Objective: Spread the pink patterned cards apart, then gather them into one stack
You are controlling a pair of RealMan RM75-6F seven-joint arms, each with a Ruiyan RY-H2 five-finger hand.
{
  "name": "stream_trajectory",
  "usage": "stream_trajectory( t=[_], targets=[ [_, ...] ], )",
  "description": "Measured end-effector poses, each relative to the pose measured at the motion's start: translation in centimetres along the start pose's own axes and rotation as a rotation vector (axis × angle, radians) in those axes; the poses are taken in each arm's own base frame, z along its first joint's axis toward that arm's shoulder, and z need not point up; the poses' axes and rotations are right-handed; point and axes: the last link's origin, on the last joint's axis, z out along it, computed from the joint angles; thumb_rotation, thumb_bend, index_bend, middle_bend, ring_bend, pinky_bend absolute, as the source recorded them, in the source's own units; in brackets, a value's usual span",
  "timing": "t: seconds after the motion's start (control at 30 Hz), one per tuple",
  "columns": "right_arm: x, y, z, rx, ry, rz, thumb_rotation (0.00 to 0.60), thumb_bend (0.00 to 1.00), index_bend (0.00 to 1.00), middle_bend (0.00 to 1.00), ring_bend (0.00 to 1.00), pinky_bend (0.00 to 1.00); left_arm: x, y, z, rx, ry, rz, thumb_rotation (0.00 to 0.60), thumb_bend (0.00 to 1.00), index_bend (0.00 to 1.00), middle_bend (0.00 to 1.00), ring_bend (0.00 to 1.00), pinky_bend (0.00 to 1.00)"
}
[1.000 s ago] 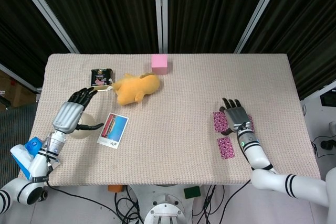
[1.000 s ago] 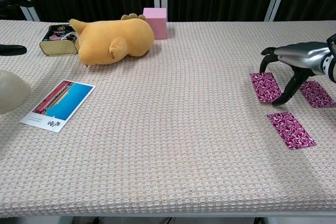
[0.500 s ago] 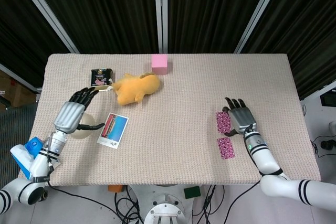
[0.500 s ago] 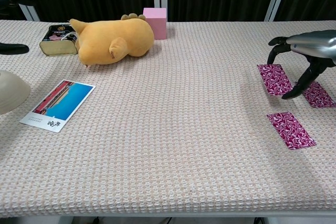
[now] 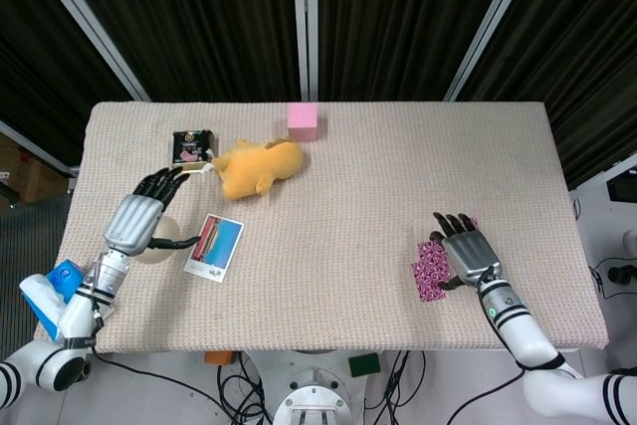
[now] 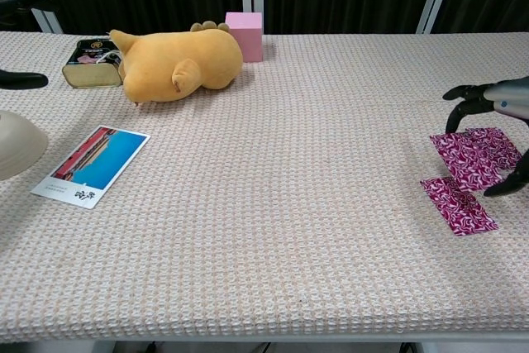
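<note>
Three pink patterned cards are bunched at the table's right. In the chest view the nearest card (image 6: 457, 204) lies flat, a second card (image 6: 463, 157) overlaps its far edge, and a third card (image 6: 498, 145) sits beside that one. My right hand (image 5: 468, 256) hovers over them with fingers spread and fingertips (image 6: 463, 98) arched down onto the far cards, so the head view shows only part of the card cluster (image 5: 429, 272). It holds the second card between fingers and thumb. My left hand (image 5: 139, 216) rests far off at the left, fingers apart, over a beige bowl (image 6: 15, 145).
A blue and red postcard (image 5: 214, 246) lies near the left hand. A yellow plush toy (image 5: 259, 166), a small tin (image 5: 191, 145) and a pink block (image 5: 303, 120) stand at the back. The table's front edge (image 5: 518, 340) runs close behind the right hand.
My right hand has drawn back toward the front edge, carrying one of the two far cards with it. That card now overlaps the near card instead of lying apart. The left hand has stayed put.
</note>
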Motion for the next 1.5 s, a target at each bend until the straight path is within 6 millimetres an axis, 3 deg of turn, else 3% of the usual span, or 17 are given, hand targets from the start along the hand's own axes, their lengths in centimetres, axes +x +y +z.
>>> stream_trajectory(
  t=[0.23,0.67,0.97,1.23,1.5],
  targets=[
    [-1.8,-0.1,-0.9,0.006,-0.013,-0.032,0.541,0.17,0.31,0.00,0.00,0.00,0.1,0.1,-0.2,-0.002,0.004,0.002,0.218,0.04,0.05,0.02,0.00,0.12],
    [-4.1,-0.8,-0.1,0.019,-0.012,-0.038,0.541,0.17,0.29,0.00,0.00,0.00,0.3,-0.3,-0.4,0.007,0.008,0.001,0.219,0.04,0.05,0.02,0.00,0.12],
    [-4.1,-0.9,0.1,0.019,-0.019,-0.029,0.540,0.16,0.18,0.00,0.00,0.00,0.2,-0.5,-0.5,0.010,0.004,0.000,0.218,0.04,0.05,0.02,0.00,0.12],
    [-3.2,-0.8,-0.3,0.017,0.011,-0.008,0.543,0.15,0.16,0.00,0.00,0.00,0.3,-0.5,-0.5,0.007,0.010,0.001,0.218,0.04,0.05,0.02,0.00,0.12],
    [-0.3,2.1,-0.5,-0.068,0.095,0.021,0.540,0.15,0.16,0.00,0.00,0.00,0.4,-0.3,-0.5,0.001,0.012,0.001,0.220,0.04,0.05,0.02,0.00,0.12]
  ],
)
